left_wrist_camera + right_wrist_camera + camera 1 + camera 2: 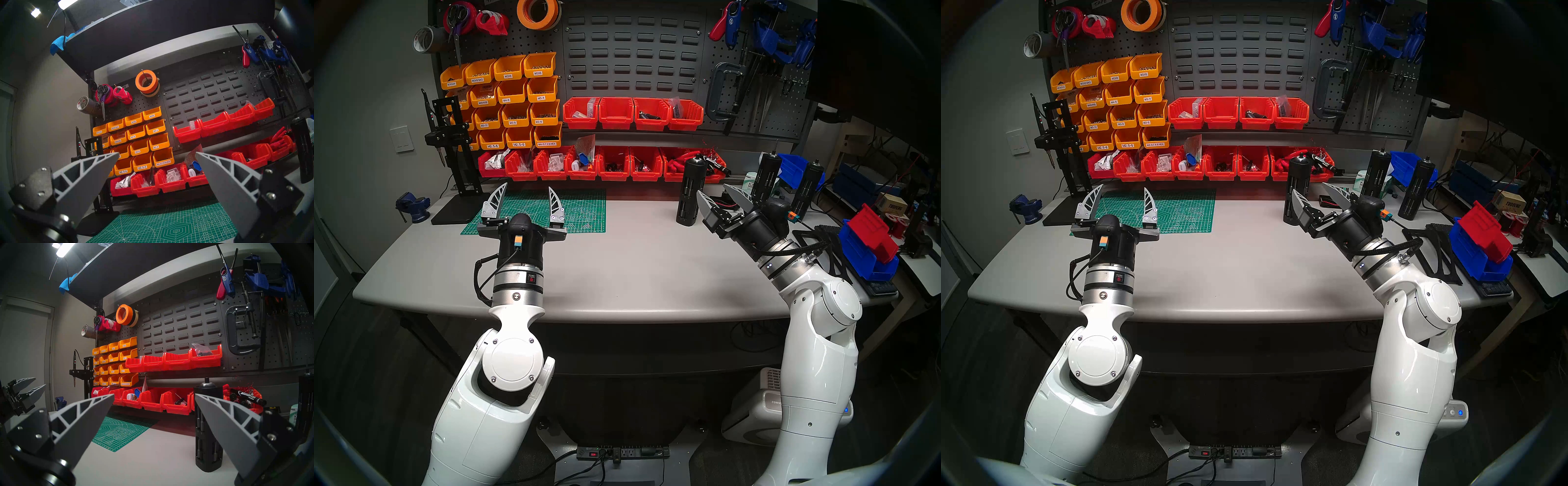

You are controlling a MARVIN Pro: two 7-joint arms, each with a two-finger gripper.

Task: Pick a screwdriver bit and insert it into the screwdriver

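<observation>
Left gripper jaws wide, empty | right gripper jaws apart beside screwdriver, seemingly untouched | table front bare

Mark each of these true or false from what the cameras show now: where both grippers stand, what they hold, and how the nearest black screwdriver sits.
1. The left gripper is open and empty. True.
2. The right gripper is shut on the screwdriver. False: it is open, holding nothing.
3. The screwdriver stands upright on the table. True.
4. The screwdriver stands on the green cutting mat. False: it stands on bare table, right of the mat.
</observation>
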